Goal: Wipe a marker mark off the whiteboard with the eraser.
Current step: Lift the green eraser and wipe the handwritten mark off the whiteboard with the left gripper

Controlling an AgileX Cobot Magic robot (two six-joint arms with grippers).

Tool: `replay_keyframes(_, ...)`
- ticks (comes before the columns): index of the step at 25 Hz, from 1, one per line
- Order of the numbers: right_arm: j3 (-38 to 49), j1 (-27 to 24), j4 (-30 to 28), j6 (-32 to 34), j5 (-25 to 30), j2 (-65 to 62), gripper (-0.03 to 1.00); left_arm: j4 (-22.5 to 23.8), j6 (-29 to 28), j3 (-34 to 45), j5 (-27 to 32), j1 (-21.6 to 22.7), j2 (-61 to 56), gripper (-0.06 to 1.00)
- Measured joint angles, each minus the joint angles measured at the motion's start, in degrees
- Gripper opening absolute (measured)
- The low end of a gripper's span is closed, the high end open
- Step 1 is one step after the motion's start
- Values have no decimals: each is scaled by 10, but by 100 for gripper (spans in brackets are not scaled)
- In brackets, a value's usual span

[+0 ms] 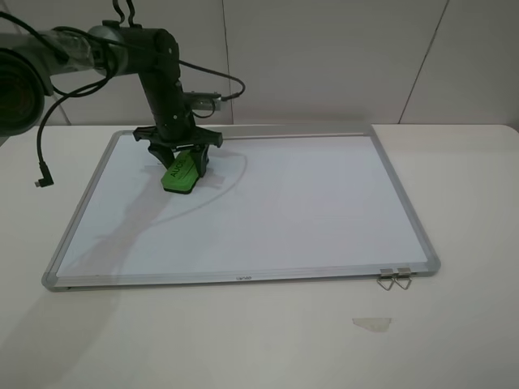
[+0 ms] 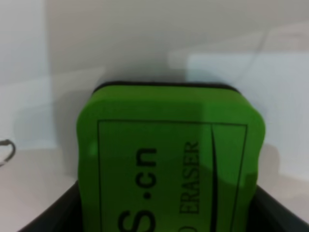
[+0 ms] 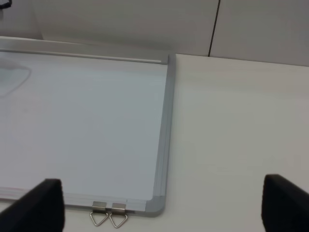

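Clamping the bright green rectangular block eraser (image 1: pixel 178 174), the left end effector (image 1: pixel 182 156) holds it against the large silver-framed whiteboard (image 1: pixel 284 211) near its far-left corner; the right end effector (image 3: pixel 159 210) gapes empty.

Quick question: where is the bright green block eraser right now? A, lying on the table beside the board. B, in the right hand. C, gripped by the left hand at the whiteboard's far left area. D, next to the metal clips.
C: the bright green block eraser is clamped in the left hand at the far left part of the silver-framed whiteboard, far from the metal clips.
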Motion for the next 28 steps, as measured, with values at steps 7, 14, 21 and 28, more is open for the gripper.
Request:
replay_keyframes(7,0,0,0,0,0,0,82,-5,0,0,-6,13,0,59)
replay_keyframes(14,0,0,0,0,0,0,82,-2,0,0,-7,64,0,59)
replay_keyframes(21,0,0,0,0,0,0,82,15,-3,0,-9,101,0,59)
replay_keyframes(28,0,0,0,0,0,0,82,13,-5,0,-20,104,0,59)
